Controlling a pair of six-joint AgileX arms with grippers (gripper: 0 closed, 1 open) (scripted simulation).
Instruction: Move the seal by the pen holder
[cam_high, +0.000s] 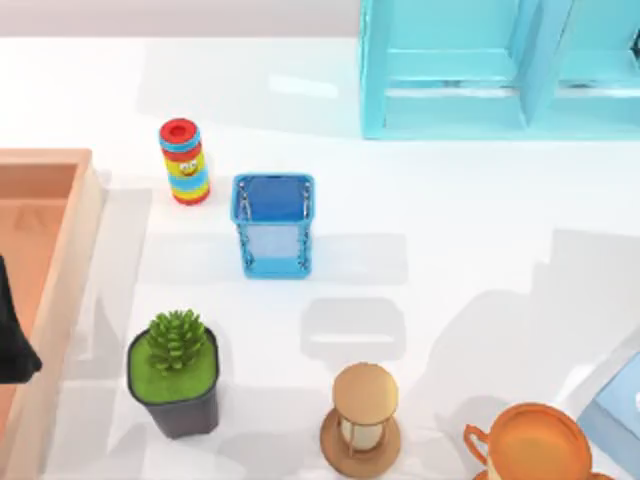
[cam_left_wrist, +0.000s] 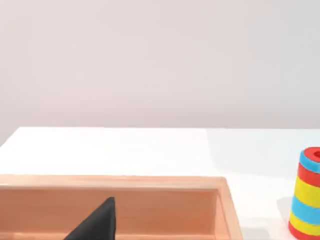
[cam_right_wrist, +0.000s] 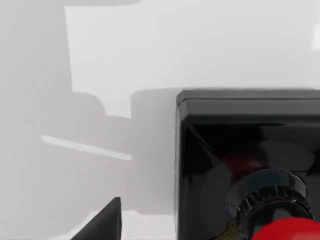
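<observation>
White tabletop (cam_high: 450, 200) carries everything, and the pen holder (cam_high: 274, 225) stands near its middle, a handy landmark. Just beyond the holder toward the top view's left stands a striped cylinder (cam_high: 184, 161) with a smiley face; nearer the camera from the holder sit a potted succulent (cam_high: 174, 373) and an hourglass (cam_high: 365, 421), and an orange wooden tray (cam_high: 60, 260) lies well off to the holder's left. The seal (cam_right_wrist: 245, 165) fills much of the right wrist view, its black block and red knob (cam_right_wrist: 290, 231) seen from close above; I judge it to sit toward the right of the holder, though I cannot place it exactly. A dark fingertip (cam_right_wrist: 105, 222) of the right pincer shows beside the seal, but I cannot tell whether that pincer is spread or pinching. The left arm is parked over the tray, one dark fingertip (cam_left_wrist: 97, 222) showing, its state equally unclear. The risk I see: a grip on the glossy round knob could slip, or the carried seal could clip the hourglass or tip the light mesh holder on approach.
</observation>
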